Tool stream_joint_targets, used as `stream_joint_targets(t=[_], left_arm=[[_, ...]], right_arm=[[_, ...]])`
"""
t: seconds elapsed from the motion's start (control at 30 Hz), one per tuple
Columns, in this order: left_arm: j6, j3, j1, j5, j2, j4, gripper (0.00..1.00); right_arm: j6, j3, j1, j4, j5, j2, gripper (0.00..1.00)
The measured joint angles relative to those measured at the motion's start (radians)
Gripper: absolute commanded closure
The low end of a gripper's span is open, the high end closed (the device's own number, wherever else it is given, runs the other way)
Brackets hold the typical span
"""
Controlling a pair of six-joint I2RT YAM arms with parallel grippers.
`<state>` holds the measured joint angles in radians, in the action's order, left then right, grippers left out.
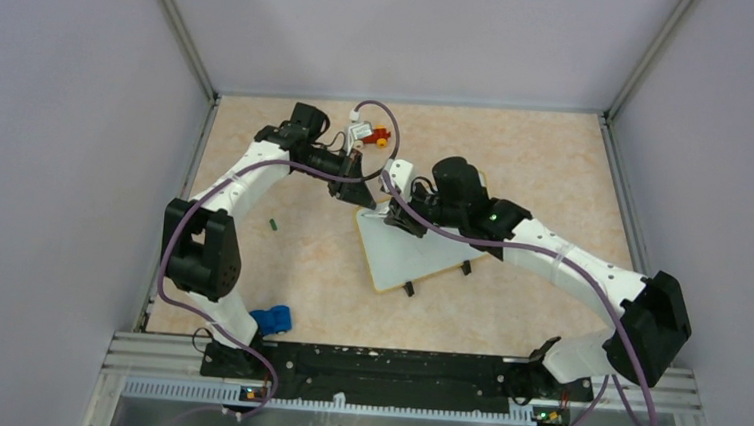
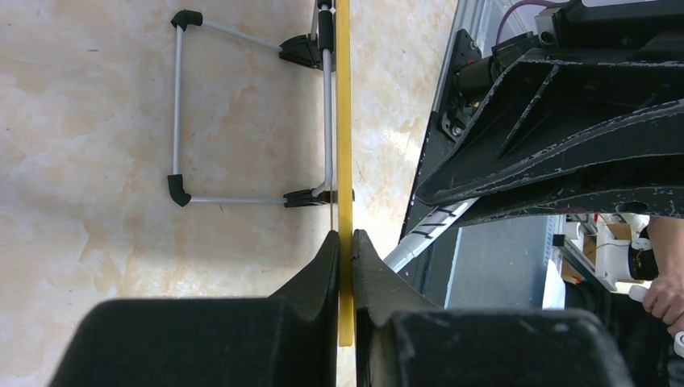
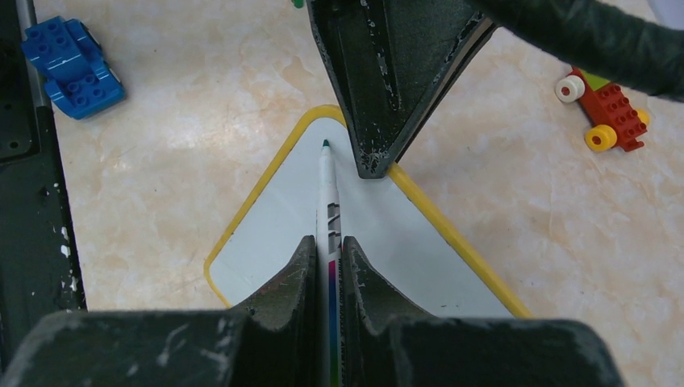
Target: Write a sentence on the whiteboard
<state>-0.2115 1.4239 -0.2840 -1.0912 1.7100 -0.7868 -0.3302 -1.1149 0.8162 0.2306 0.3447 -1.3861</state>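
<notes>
Whiteboard (image 1: 420, 256): it sat mid-desk between the two arms, turned at an angle, with one yellow-rimmed corner pointing away from the arm bases.
Desk (image 1: 537, 164): tan, marbled surface under everything.
Left tool (image 2: 345, 238): pinched tight on the whiteboard's yellow rim, one finger on each face, at the far corner.
Right tool (image 3: 328, 242): closed narrow around a pen, poised over the whiteboard's white face.
Pen (image 3: 327, 185): white barrel with a coloured stripe. Its green tip pointed at the whiteboard's far corner, just beside the left tool's fingers (image 3: 387, 81). I could not tell whether the tip touched the face.
Feet (image 2: 179, 189): black tips on a thin wire frame, seen behind the whiteboard from the left wrist. Two more black feet showed along the whiteboard's near edge from above.
Blue toy car (image 1: 270, 318): well apart from the whiteboard, on its near left, by the left arm's base.
Red toy car (image 3: 605, 113): yellow-wheeled, just beyond the whiteboard's far corner.
Small green piece (image 1: 273, 224): on the desk, left of the whiteboard.
</notes>
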Motion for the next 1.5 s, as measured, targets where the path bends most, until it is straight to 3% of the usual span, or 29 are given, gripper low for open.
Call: stream_joint_targets(t=[1.5], left_arm=[[-0.001,-0.007,0.001,0.011,0.000,0.024,1.00]], right_arm=[[0.002,0.033,-0.004,0.029,-0.028,0.005,1.00]])
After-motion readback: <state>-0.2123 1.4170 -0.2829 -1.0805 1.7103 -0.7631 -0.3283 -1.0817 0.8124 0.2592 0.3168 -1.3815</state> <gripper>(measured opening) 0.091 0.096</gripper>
